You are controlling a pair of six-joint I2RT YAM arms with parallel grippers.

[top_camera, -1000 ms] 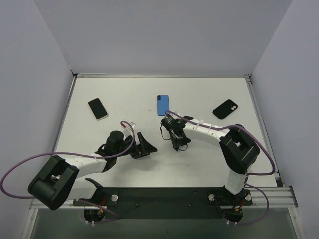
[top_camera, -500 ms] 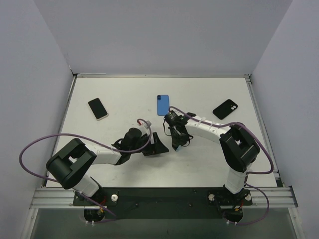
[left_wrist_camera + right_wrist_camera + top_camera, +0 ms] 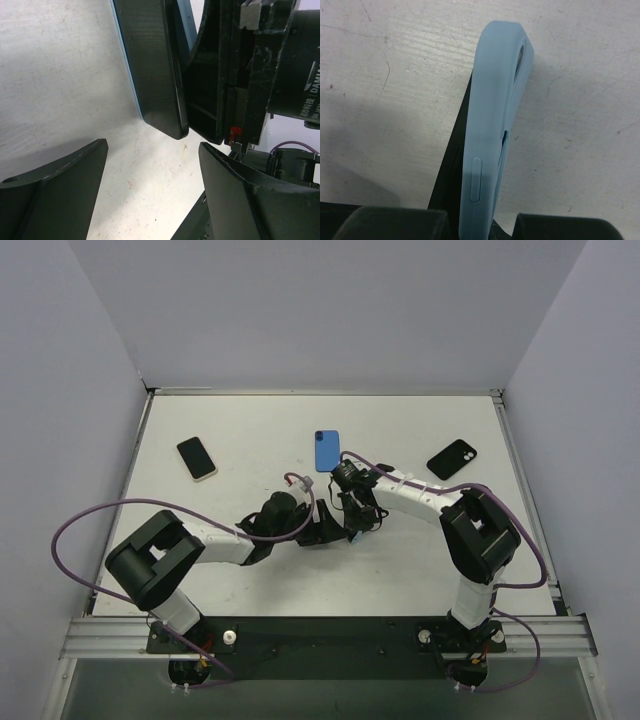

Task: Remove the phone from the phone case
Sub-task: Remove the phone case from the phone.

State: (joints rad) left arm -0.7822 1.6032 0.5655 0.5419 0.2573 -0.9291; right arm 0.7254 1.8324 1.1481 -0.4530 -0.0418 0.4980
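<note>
Phone: dark, on edge near the centre of the table, partly out of the light-blue phone case, one long side showing clear of the case lip. Pinched tight, case and all, by the right gripper, reaching in from 3 o'clock. Faced by the left gripper from 8 o'clock, fingers spread wide, holding nothing, the phone's corner just ahead of the gap.

Judged step: separation begun, not finished. Next move: slide the wide fingers over the exposed dark edge, close on the phone alone and not on the blue lip, then draw toward 9 o'clock while bracing the case.

Readable: "DAMIA", cut off by the frame, beside four Chinese characters, on the motor housing at 3 o'clock in the left wrist view. No brand legible on phone or case.
</note>
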